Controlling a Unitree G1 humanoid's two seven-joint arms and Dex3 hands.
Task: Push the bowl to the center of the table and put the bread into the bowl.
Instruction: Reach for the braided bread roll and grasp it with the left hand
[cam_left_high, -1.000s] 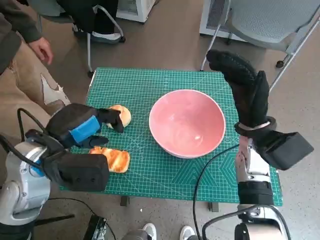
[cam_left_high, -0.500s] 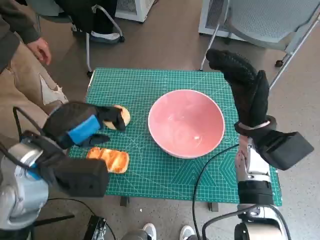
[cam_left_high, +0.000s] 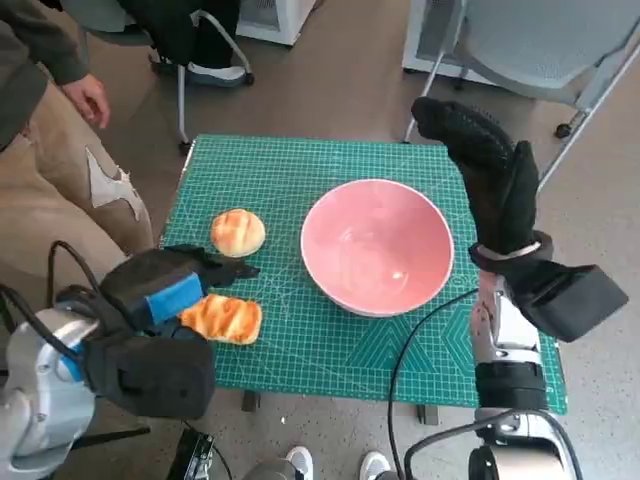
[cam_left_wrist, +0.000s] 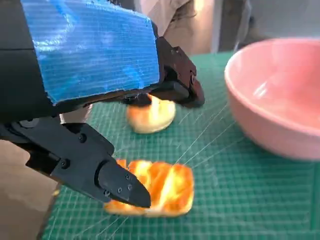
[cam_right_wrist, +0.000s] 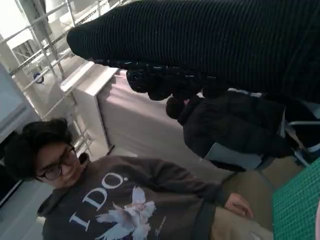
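Observation:
The pink bowl (cam_left_high: 377, 245) (cam_left_wrist: 280, 95) stands empty near the middle of the green cutting mat (cam_left_high: 290, 170). A round bread roll (cam_left_high: 238, 232) (cam_left_wrist: 151, 114) lies to the bowl's left. A flat golden bread piece (cam_left_high: 224, 318) (cam_left_wrist: 159, 187) lies nearer the mat's front left edge. My left hand (cam_left_high: 170, 282) (cam_left_wrist: 95, 100) hovers over the flat bread with its fingers apart, holding nothing. My right hand (cam_left_high: 490, 175) is raised at the bowl's right side, fingers extended, empty.
A person sits at the left of the table, one hand (cam_left_high: 85, 100) near the mat's far left corner; the right wrist view shows the person (cam_right_wrist: 115, 200). Chair legs (cam_left_high: 205, 50) stand behind the table, and a grey chair (cam_left_high: 540, 50) at the far right.
My left hand has drawn back toward the front edge, uncovering the round roll, and now hovers over the flat bread. The bowl and my right hand have stayed put.

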